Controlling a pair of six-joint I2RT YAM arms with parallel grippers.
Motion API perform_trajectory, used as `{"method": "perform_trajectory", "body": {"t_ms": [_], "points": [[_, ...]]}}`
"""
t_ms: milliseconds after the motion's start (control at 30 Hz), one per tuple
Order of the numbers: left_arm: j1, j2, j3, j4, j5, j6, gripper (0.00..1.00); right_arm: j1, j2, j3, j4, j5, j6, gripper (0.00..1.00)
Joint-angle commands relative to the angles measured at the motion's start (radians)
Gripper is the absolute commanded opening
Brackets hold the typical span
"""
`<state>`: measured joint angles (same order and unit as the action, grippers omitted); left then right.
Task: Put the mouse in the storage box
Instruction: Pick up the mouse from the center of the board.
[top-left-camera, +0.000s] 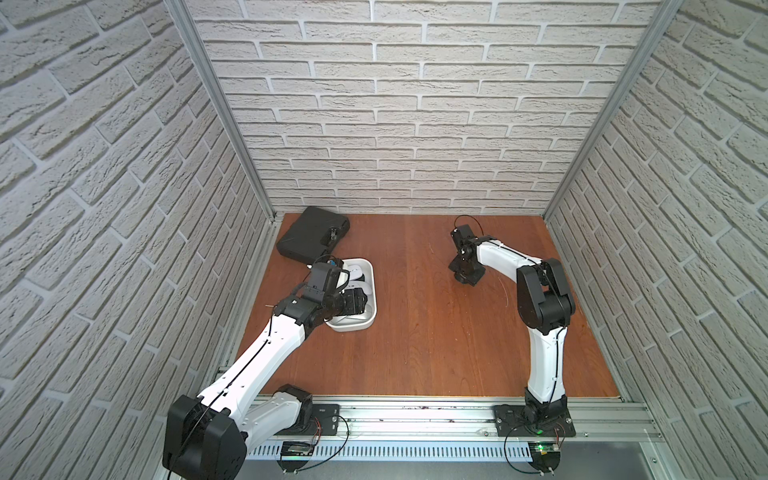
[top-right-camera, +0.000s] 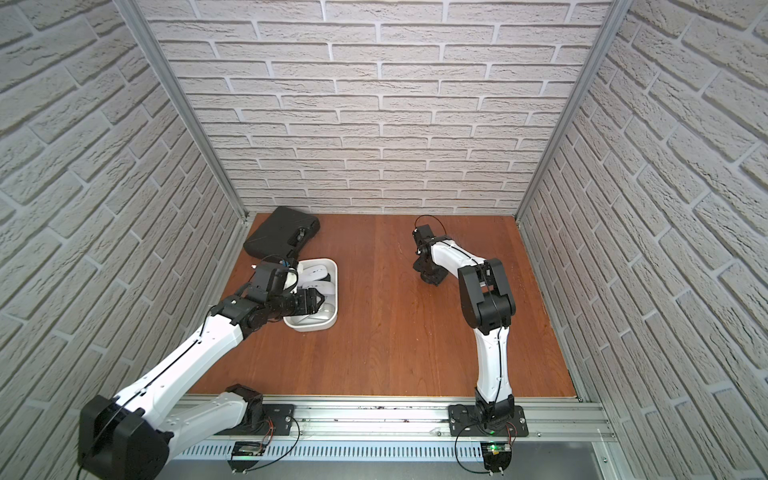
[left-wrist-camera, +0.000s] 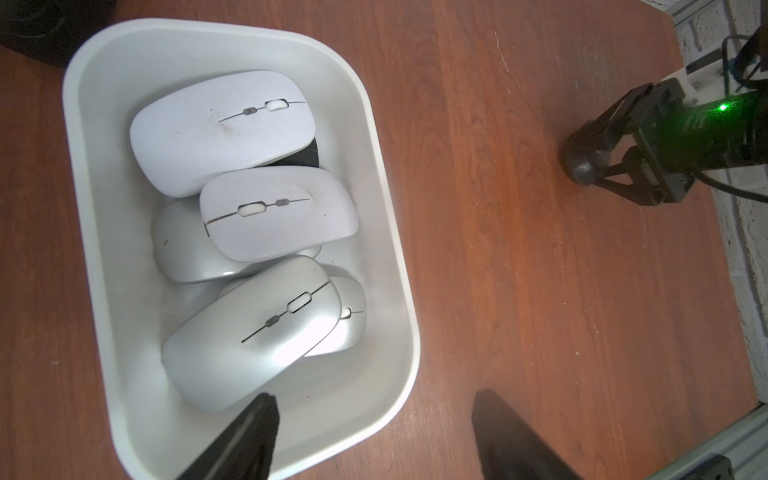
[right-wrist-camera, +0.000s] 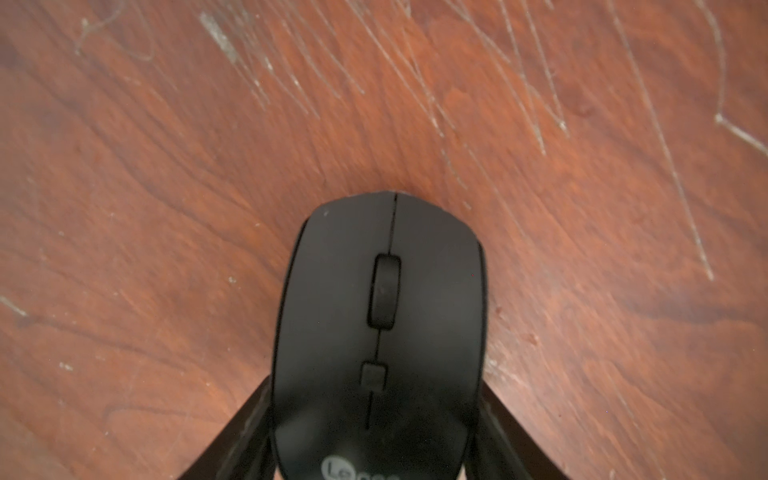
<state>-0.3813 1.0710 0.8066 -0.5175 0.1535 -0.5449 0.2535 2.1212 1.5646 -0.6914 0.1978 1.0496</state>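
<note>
Several white and silver mice (left-wrist-camera: 249, 216) lie in the storage box (left-wrist-camera: 388, 249) under the spread left tool (left-wrist-camera: 374, 397), but the black mouse (right-wrist-camera: 380, 332) sits on the table (top-left-camera: 415, 332) well apart from that box, pinched at its sides by the right tool (top-left-camera: 466, 274), so lifting, carrying and releasing are left.

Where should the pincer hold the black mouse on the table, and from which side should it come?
Across the two long flanks of the black mouse, at its rear half, coming from above and behind. The flanks are nearly parallel; the top is domed and smooth. The right pincer straddles it so.
</note>
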Motion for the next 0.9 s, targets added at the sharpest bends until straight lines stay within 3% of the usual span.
{"method": "perform_trajectory", "body": {"t_ms": [0,200,500,667,867], "points": [[0.005,-0.002,0.004,0.037,0.028,-0.009,0.78,0.017,-0.036,-0.056,0.007,0.02,-0.104,0.33],[0.006,-0.01,0.007,0.092,0.112,-0.04,0.78,0.058,-0.206,-0.189,0.178,0.043,-0.304,0.27],[0.011,0.011,0.032,0.189,0.271,-0.09,0.78,0.19,-0.469,-0.426,0.546,-0.007,-0.715,0.24],[0.013,0.002,0.025,0.25,0.346,-0.123,0.78,0.245,-0.608,-0.649,0.891,-0.156,-0.893,0.17],[0.014,0.002,0.005,0.365,0.495,-0.171,0.78,0.292,-0.72,-0.859,1.219,-0.498,-1.088,0.17]]}}
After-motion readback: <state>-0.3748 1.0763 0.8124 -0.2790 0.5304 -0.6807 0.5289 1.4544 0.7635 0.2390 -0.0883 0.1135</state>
